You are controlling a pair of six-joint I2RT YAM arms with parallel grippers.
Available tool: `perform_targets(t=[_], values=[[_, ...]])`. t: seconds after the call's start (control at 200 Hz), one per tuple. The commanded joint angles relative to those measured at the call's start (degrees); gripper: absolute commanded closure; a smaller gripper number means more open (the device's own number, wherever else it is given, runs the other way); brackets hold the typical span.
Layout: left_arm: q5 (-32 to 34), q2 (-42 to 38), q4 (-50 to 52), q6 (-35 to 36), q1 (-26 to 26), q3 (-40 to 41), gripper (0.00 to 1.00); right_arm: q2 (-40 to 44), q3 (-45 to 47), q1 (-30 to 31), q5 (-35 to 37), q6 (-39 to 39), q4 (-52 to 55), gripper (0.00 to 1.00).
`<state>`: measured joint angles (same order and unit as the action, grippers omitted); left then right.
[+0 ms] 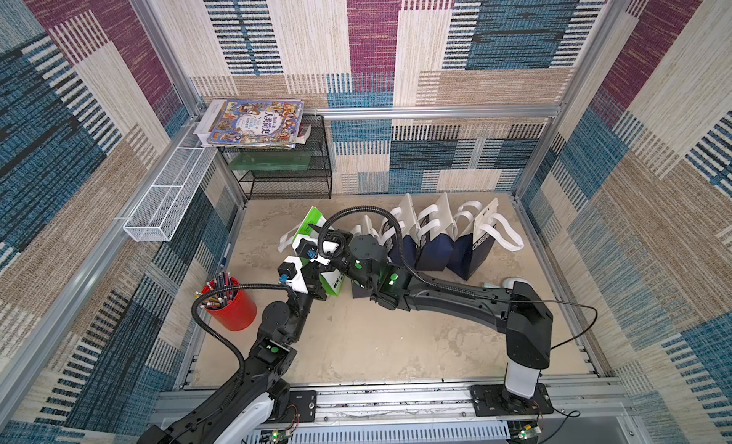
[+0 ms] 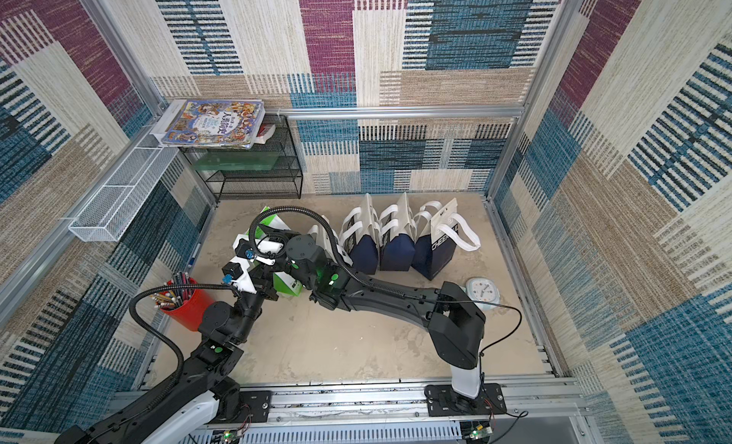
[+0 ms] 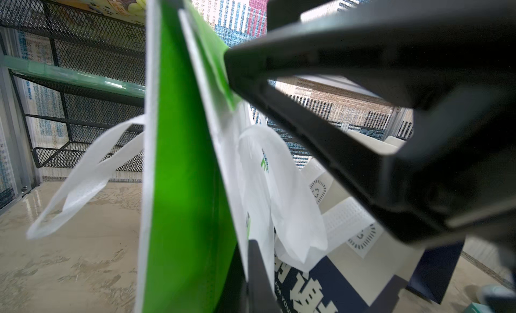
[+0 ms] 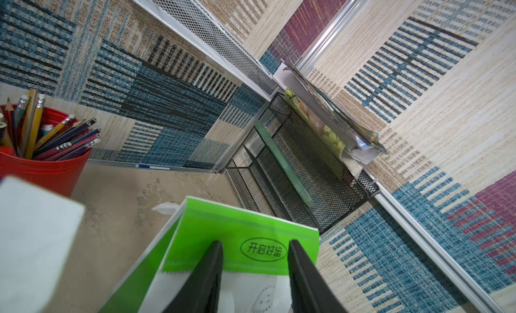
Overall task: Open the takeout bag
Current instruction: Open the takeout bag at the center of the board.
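Note:
The takeout bag (image 1: 332, 284) is green and white with white loop handles and stands at the left end of a row of bags. In the left wrist view its green side (image 3: 190, 172) fills the middle. My left gripper (image 1: 315, 285) is shut on the bag's lower side edge, and its dark fingers (image 3: 258, 272) pinch the white panel. My right gripper (image 1: 317, 232) is at the bag's top. Its two fingers stand apart over the green top flap (image 4: 245, 227), on either side of the printed oval. One right fingertip (image 3: 231, 60) touches that flap.
Several navy and white bags (image 1: 435, 244) stand in a row to the right of the green one. A red pencil cup (image 1: 231, 303) is at the left. At the back left are a black mesh rack (image 1: 289, 172) under books (image 1: 253, 123) and a white wire basket (image 1: 166, 196). A small clock (image 2: 481, 293) lies at the right.

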<state>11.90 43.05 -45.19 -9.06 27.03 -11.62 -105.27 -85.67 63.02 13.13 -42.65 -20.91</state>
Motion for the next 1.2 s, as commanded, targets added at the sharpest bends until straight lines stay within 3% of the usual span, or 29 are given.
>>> perform_targets(t=[0.0,0.225,1.197], values=[[0.45,-0.21,-0.25,0.97,-0.05,-0.05,1.00,1.69,2.09,0.09,0.76,2.18,-1.08,0.52],[0.59,-0.07,-0.21,1.12,-0.11,-0.02,1.00,4.24,4.11,0.09,-1.22,3.67,0.30,0.45],[0.69,0.42,0.10,1.08,-0.05,-0.12,1.00,2.53,2.09,0.09,-4.53,5.56,2.52,0.44]])
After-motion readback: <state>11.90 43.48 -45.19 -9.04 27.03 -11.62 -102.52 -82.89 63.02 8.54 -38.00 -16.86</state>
